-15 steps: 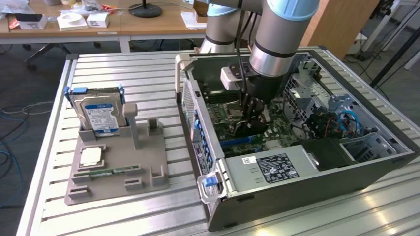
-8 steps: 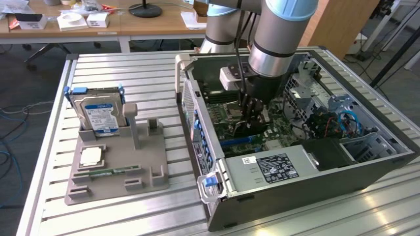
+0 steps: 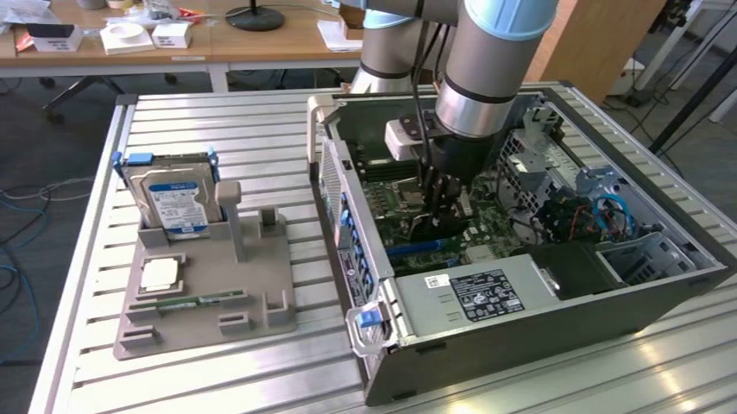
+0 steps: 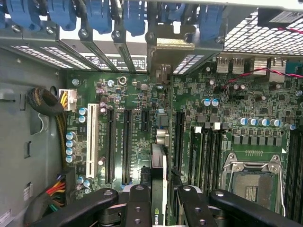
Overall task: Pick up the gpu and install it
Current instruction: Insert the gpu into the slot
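The gpu [image 4: 159,161] shows edge-on in the wrist view, standing upright over the green motherboard [image 4: 132,94] among its long black slots. Its metal bracket [image 4: 170,47] reaches to the case's rear slot openings. My gripper [image 4: 161,208] is shut on the card, with one black finger [image 4: 137,203] on each side. In the exterior view my gripper [image 3: 437,207] is lowered inside the open computer case [image 3: 553,328], and the dark gpu [image 3: 436,228] sits at its tip just above the board. Whether the card's edge is seated in a slot is hidden.
A grey holder [image 3: 196,323] stands at the exterior view's left with a hard drive [image 3: 173,203], a memory stick [image 3: 190,302] and a square chip [image 3: 159,274]. Inside the case are the power supply [image 3: 484,293], blue slot latches [image 4: 102,14], a cable bundle [image 4: 47,101] and the processor socket [image 4: 251,177].
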Controlling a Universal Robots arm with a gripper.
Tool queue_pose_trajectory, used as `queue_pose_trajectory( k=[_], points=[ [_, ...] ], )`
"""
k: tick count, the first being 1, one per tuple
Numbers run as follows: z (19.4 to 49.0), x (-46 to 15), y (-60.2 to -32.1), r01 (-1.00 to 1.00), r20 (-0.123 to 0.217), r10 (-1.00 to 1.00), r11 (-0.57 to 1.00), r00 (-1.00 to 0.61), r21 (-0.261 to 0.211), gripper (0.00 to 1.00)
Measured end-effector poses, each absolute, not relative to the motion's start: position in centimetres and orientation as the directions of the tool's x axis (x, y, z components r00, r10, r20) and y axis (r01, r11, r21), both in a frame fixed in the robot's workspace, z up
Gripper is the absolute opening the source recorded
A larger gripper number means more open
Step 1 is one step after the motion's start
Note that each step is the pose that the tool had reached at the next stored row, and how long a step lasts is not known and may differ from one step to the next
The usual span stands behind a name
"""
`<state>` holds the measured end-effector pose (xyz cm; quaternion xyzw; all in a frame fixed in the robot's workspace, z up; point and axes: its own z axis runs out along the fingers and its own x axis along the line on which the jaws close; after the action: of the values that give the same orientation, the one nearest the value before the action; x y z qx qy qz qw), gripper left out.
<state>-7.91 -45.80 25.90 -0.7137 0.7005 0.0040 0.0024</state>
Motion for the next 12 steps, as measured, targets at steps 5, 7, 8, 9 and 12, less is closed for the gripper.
queue_pose_trajectory(
  k=[5, 7, 8, 9, 12],
  points=[
    [25.82, -8.02, -45.79, -1.0, -0.009, -1.0, -0.019, 0.019, 0.002, 0.26],
    [25.78, -8.07, -45.77, -1.0, -0.009, -1.0, -0.019, 0.019, 0.002, 0.26],
    [25.77, -8.09, -45.77, -1.0, -0.009, -1.0, -0.019, 0.019, 0.002, 0.26],
    [25.77, -8.09, -45.77, -1.0, -0.009, -1.0, -0.019, 0.019, 0.002, 0.26],
    [25.67, -8.1, -45.77, -1.0, -0.01, -1.0, -0.019, 0.019, 0.002, 0.26]
  ],
)
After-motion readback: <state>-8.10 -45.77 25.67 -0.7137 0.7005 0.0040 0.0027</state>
